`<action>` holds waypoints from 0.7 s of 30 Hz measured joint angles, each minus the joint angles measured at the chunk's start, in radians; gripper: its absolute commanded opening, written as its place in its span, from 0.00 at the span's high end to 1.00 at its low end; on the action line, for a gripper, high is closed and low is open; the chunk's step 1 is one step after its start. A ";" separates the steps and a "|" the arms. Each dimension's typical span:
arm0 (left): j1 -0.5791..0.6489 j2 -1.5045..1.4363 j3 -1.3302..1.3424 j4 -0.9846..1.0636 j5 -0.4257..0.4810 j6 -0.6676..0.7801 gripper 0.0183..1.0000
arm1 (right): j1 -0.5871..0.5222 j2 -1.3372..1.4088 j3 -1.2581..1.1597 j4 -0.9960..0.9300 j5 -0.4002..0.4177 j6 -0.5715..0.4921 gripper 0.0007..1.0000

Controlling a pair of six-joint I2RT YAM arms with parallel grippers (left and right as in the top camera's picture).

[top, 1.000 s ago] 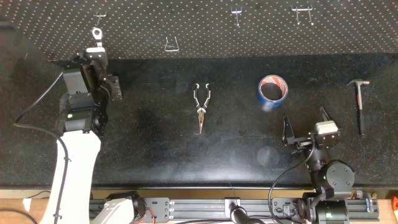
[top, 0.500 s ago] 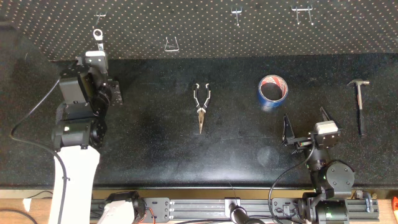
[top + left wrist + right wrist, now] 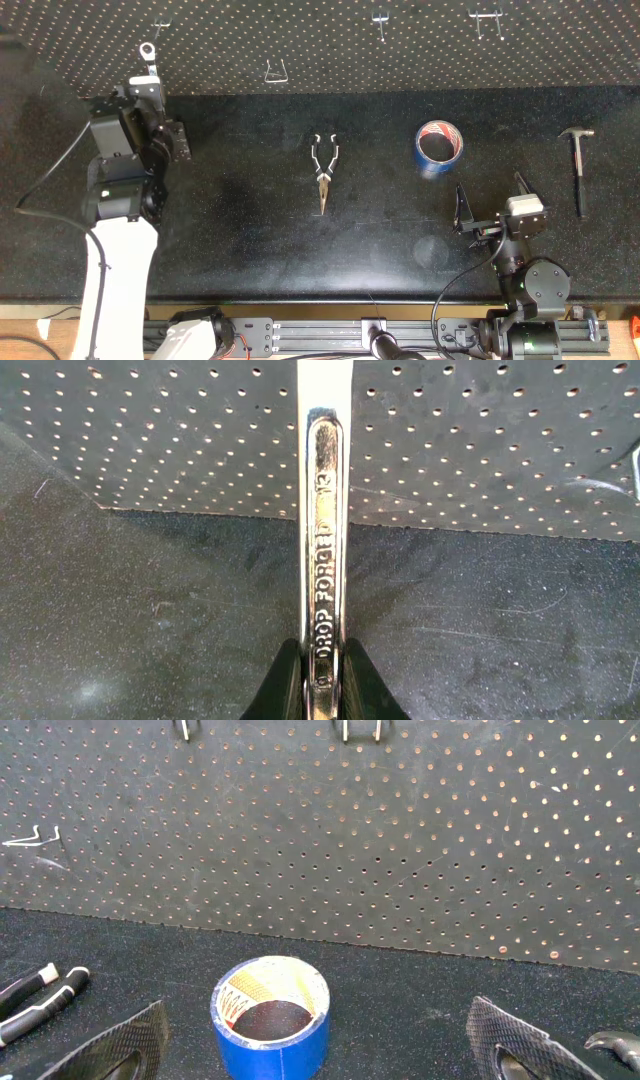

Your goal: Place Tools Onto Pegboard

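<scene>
Top view. The wrench is held by the left gripper at the table's far left, against the foot of the pegboard. Its long axis runs from the fingers straight up the board, ring end leading. A hook is seen just beyond that ring and a little to its right. Pliers, tape roll and hammer are noted lying on the table. The right gripper is parked near the tape roll, jaws spread, nothing held.

Left wrist view. The fingers are clamped on the wrench's shaft near its lower end. The ring end is cut off by the frame.

Right wrist view. The tape roll is seen ahead, between the open fingers and untouched by them.

Judgement: the left arm is far nearer the hook. The hang depends on the ring being lined up over it.
</scene>
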 measured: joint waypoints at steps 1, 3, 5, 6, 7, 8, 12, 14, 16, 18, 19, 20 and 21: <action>0.000 0.010 0.000 0.006 0.000 0.000 0.99 | 0.000 0.000 0.000 0.000 0.000 0.000 0.02; 0.000 0.028 0.000 0.030 0.000 0.000 0.99 | 0.000 0.000 0.000 0.000 0.000 0.000 0.02; 0.000 0.045 0.000 0.039 0.001 0.000 0.99 | 0.000 0.000 0.000 0.000 0.000 0.000 0.02; 0.000 0.051 0.003 0.039 0.002 0.000 0.99 | 0.000 0.000 0.000 0.000 0.000 0.000 0.02; 0.000 0.064 0.011 0.039 0.004 0.000 0.99 | 0.000 0.000 0.000 0.000 0.000 0.000 0.02; 0.000 0.084 0.022 0.042 0.004 0.000 0.99 | 0.000 0.000 0.000 0.000 0.000 0.000 0.02; 0.000 0.164 0.077 0.058 0.005 0.000 0.61 | 0.000 0.000 0.000 0.000 0.000 0.000 0.02; 0.000 0.198 0.084 0.089 0.008 0.004 0.01 | 0.000 0.000 0.000 0.000 0.000 0.000 0.02; 0.000 0.208 0.086 0.086 0.008 0.000 0.00 | 0.000 0.000 0.000 0.000 0.000 0.000 0.02; 0.000 0.207 0.095 0.002 0.007 -0.005 0.01 | 0.000 0.000 0.000 0.000 0.000 0.000 0.02; 0.000 0.198 0.106 -0.080 0.012 -0.008 0.01 | 0.000 0.000 0.000 0.000 0.000 0.000 0.02; 0.000 0.175 0.113 -0.160 0.032 -0.016 0.00 | 0.000 0.000 0.000 0.000 0.000 0.000 0.02; 0.000 0.130 0.124 -0.224 0.059 -0.059 0.01 | 0.000 0.000 0.000 0.000 0.000 0.000 0.02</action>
